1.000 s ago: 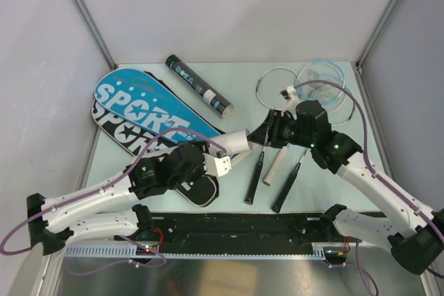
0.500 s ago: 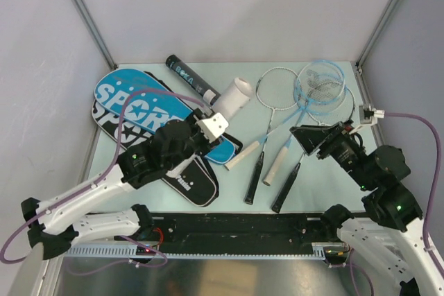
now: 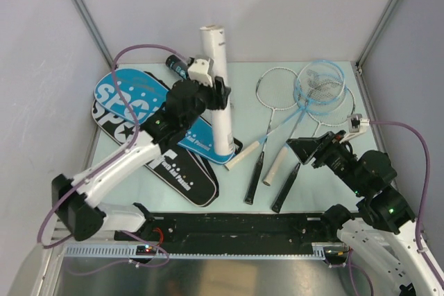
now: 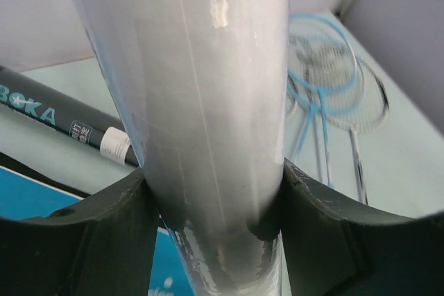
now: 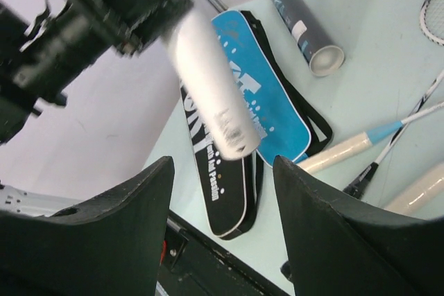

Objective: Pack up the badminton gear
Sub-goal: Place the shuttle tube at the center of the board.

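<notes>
Swinging up from its slant of half a second ago, the white tube (image 3: 217, 67) now stands almost upright, clamped about its middle by the left gripper (image 3: 220, 96), whose fingers (image 4: 97, 240) press it from both sides. It is plain, glossy white. Its lower end is over the narrow end of the blue SPORT bag (image 3: 128, 98), which lies on the black bag (image 3: 186, 179); contact cannot be told. The right gripper (image 3: 305, 149), at the tube a second ago, has drawn back near the rackets (image 3: 276, 164), jaws spread and empty. The black tube (image 5: 300, 22) has not moved
</notes>
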You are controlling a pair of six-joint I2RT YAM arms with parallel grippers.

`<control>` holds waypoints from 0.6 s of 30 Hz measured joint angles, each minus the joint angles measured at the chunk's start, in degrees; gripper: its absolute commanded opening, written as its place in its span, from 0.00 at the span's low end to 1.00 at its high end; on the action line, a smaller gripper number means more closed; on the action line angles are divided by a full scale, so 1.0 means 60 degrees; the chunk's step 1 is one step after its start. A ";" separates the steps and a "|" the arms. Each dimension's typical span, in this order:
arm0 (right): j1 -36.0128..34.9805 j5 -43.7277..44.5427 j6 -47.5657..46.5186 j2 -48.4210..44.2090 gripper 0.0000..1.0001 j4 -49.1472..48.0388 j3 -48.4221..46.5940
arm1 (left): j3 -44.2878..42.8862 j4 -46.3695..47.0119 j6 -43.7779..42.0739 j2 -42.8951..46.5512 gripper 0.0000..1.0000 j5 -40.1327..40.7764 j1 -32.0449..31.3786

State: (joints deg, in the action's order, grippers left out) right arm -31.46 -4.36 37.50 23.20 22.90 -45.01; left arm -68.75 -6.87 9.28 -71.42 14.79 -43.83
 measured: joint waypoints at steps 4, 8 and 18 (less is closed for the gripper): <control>0.0000 -0.0069 -0.0186 -0.0200 0.64 0.0277 0.0033 | -0.0368 0.1035 0.1570 -0.1286 0.56 0.0586 0.0783; 0.0000 -0.0102 -0.0466 -0.0251 0.64 0.0466 0.0033 | -0.1235 0.1588 0.3195 -0.2834 0.55 0.0903 0.1424; 0.0036 -0.0251 -0.1020 0.0277 0.64 0.0543 0.0036 | -0.3512 0.2703 0.4983 -0.6284 0.61 0.1035 0.2328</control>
State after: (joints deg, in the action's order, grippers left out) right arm -31.24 -5.87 31.38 24.86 26.15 -44.80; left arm -89.82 9.34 39.18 -109.12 20.99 -29.87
